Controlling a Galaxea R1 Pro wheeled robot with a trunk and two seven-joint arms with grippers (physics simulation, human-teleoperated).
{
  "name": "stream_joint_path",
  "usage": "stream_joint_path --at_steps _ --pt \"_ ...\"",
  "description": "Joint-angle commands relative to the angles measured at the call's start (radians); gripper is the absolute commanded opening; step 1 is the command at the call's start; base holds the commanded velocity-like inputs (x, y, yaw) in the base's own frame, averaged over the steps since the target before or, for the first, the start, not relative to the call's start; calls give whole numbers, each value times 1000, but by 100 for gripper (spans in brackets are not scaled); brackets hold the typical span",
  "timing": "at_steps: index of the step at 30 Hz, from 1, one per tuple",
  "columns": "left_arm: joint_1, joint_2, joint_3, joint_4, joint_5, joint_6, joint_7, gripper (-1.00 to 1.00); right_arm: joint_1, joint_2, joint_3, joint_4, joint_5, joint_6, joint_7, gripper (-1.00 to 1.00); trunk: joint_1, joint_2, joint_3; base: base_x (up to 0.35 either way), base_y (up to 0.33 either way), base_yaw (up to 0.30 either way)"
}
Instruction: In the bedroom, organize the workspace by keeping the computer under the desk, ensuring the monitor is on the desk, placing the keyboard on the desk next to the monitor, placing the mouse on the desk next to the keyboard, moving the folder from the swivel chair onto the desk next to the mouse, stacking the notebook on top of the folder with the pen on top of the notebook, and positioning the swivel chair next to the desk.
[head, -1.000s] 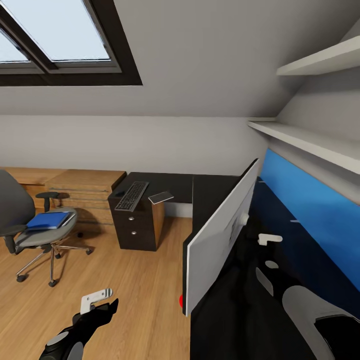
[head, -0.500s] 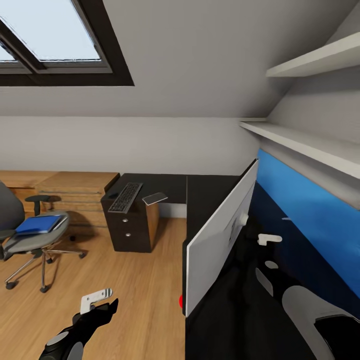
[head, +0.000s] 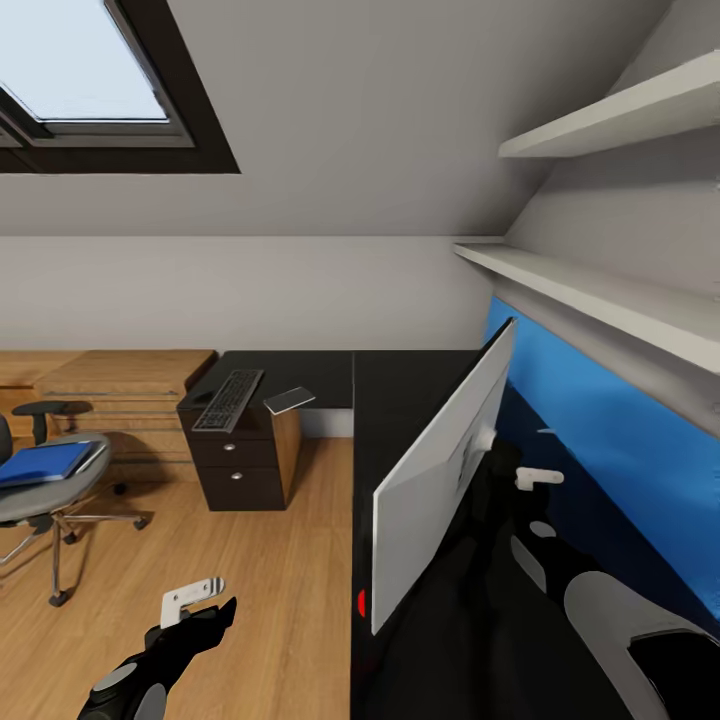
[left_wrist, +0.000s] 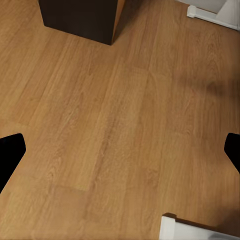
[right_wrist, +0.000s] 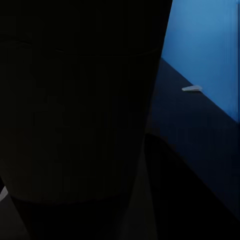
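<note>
Our left pincer (head: 195, 597) hangs wide open and empty at seven o'clock above the floor. Our right pincer (head: 530, 480) at four o'clock: it holds the monitor (head: 440, 470) over the counter (head: 390, 400). Farther, at ten o'clock, lie the keyboard (head: 228, 399) and notebook (head: 288, 401). The folder (head: 45, 463) waits on the swivel chair (head: 40, 490) at nine o'clock; we judge setting the monitor down on the desk comes next, and the chair stands well apart.

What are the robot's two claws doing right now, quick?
Left claw: open, holding nothing, hanging over the wooden floor.
Right claw: holding the monitor over the counter.
</note>
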Motion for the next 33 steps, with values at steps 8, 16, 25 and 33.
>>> stream_joint_path --at_steps 8,16,25,33 --pt "0 1 -1 -2 11 4 9 100 -1 -1 7 -2 -9 -4 -5 -100 0 -1 -1 0 -215 -1" --pt "0 1 -1 -2 11 4 9 100 -1 -1 6 -2 -8 -6 -5 -100 0 -1 -1 0 -224 0" --pt "0 1 -1 -2 11 4 9 100 -1 -1 6 -2 -8 -6 -5 -100 0 -1 -1 0 -154 0" --pt "0 1 -1 -2 11 5 9 100 -1 -1 6 -2 -8 -6 -5 -100 0 -1 -1 0 -8 0"
